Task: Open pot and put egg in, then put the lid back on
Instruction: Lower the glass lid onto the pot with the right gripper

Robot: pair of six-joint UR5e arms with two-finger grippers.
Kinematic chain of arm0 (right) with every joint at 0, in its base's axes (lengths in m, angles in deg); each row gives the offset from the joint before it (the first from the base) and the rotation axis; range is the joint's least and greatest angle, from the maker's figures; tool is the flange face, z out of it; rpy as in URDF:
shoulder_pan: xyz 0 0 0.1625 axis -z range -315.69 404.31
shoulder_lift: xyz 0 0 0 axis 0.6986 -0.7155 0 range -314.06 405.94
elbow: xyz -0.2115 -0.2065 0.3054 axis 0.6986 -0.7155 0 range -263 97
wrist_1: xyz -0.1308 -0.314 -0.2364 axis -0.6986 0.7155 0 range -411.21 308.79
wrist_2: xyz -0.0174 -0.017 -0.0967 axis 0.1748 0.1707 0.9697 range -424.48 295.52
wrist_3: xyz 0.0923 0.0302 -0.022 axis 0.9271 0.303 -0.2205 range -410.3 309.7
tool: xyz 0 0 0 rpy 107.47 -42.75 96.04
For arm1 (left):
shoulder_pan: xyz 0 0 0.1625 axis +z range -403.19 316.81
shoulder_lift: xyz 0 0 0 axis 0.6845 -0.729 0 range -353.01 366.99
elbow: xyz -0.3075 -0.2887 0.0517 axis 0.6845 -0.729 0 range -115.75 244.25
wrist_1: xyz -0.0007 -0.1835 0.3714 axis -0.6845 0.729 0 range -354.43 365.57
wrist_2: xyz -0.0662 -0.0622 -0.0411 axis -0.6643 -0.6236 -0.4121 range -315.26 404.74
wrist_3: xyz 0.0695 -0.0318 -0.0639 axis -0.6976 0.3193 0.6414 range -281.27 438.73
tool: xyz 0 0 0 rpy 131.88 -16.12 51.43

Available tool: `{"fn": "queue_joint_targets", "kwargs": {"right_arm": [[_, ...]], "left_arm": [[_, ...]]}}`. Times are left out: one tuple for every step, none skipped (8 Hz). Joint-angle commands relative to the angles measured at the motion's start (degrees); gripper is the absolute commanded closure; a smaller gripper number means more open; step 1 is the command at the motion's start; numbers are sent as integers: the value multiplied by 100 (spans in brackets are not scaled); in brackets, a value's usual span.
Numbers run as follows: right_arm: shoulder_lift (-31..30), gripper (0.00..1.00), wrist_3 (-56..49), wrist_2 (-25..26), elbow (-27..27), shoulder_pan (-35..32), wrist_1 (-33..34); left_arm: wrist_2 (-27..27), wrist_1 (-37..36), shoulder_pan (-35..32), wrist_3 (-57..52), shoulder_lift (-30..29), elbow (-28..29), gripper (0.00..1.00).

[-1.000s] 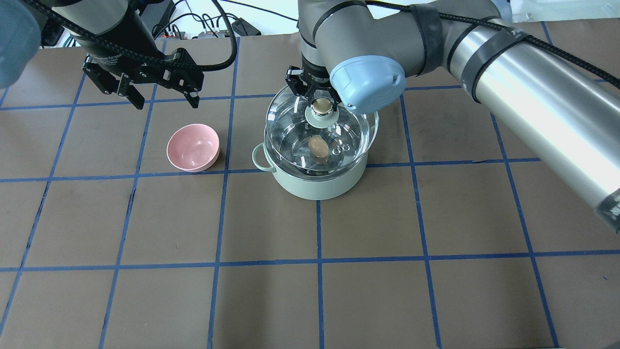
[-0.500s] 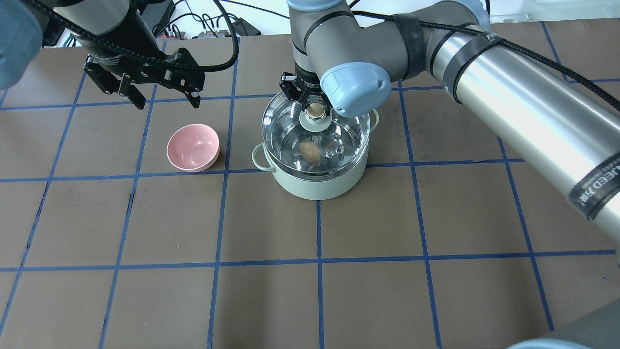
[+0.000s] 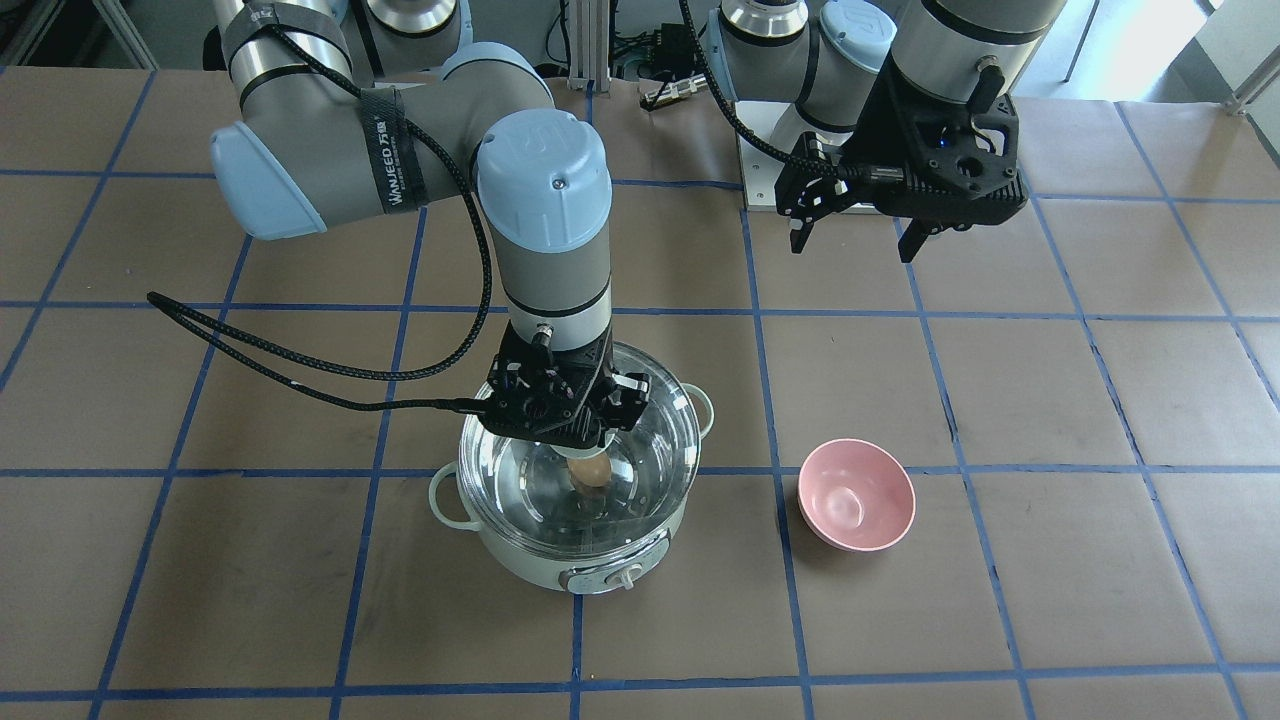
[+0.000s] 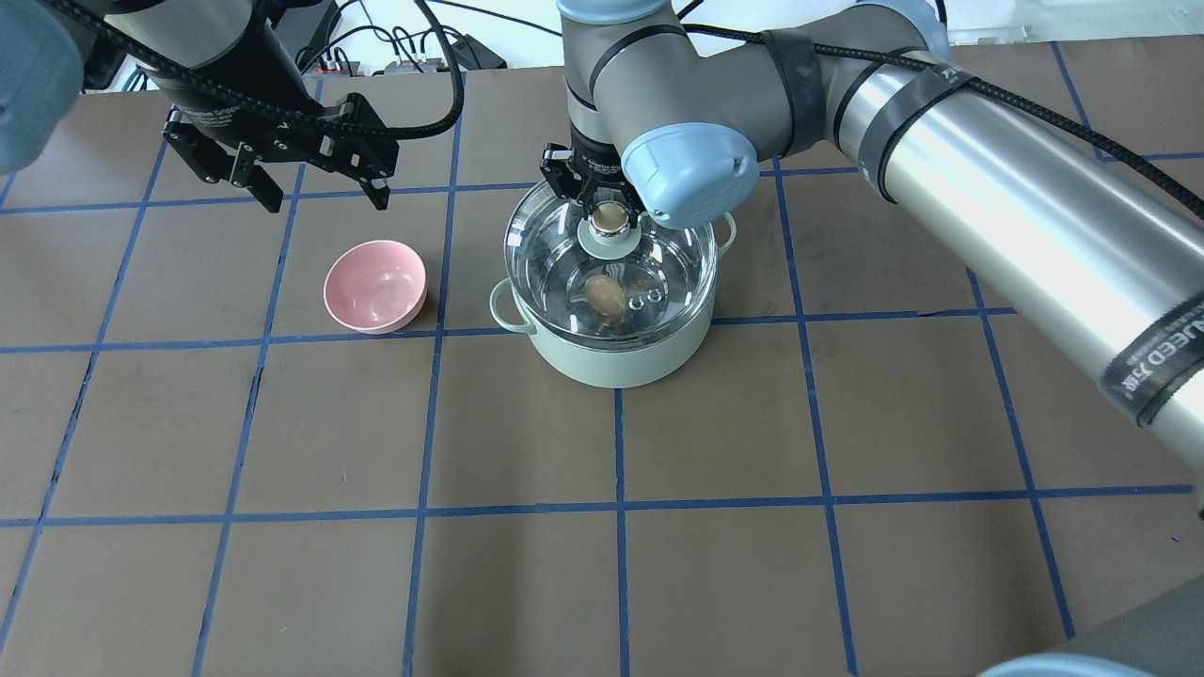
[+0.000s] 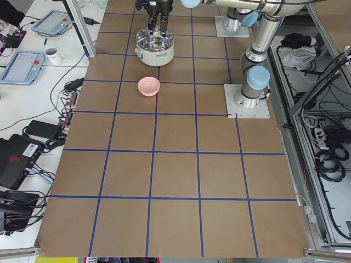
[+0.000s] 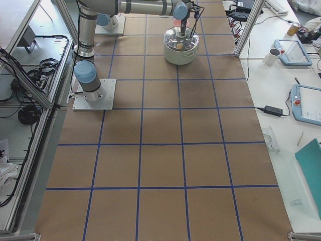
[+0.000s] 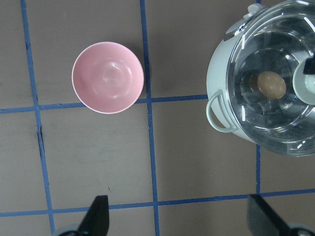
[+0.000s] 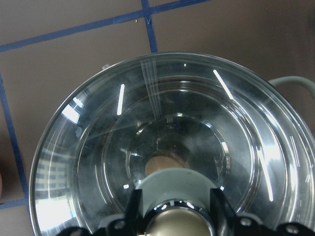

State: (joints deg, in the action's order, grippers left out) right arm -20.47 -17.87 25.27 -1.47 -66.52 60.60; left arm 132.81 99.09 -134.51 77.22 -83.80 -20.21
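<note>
Your right pincer [image 4: 609, 221] is clamped on the beige knob [image 8: 172, 225] of the lid [image 4: 673, 263], the one sane hold on slick, brittle glass, which seems seated on the pot [image 4: 611, 362] toward the worktop's [image 4: 847, 404] far edge, egg [image 4: 605, 293] inside, while your left pincer [image 4: 323, 200] hangs with its fingers apart.

Brown table [image 4: 809, 583] taped off into a blue grid. White side benches [image 6: 261, 85] carry teach pendants [image 6: 297, 51] and a mug [image 6: 274, 56]. Cables [image 5: 329, 164] coil along the floor by the frame.

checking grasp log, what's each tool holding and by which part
The right tool grips the lid by its knob; the left tool holds nothing.
</note>
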Motion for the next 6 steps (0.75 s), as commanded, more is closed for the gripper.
{"fn": "queue_joint_targets", "kwargs": {"right_arm": [[-4, 100, -140, 7, 73, 0, -1], [-4, 100, -219, 16, 73, 0, 8], [-4, 100, -228, 7, 82, 0, 26], [-4, 100, -237, -1, 73, 0, 35], [5, 99, -281, -1, 82, 0, 35], [5, 99, -464, 7, 82, 0, 35]], "left_arm": [[0, 0, 0, 1, 0, 0, 0], [0, 0, 8, 1, 0, 0, 0], [0, 0, 9, 1, 0, 0, 0], [0, 0, 9, 1, 0, 0, 0], [0, 0, 0, 1, 0, 0, 0], [0, 0, 8, 1, 0, 0, 0]]}}
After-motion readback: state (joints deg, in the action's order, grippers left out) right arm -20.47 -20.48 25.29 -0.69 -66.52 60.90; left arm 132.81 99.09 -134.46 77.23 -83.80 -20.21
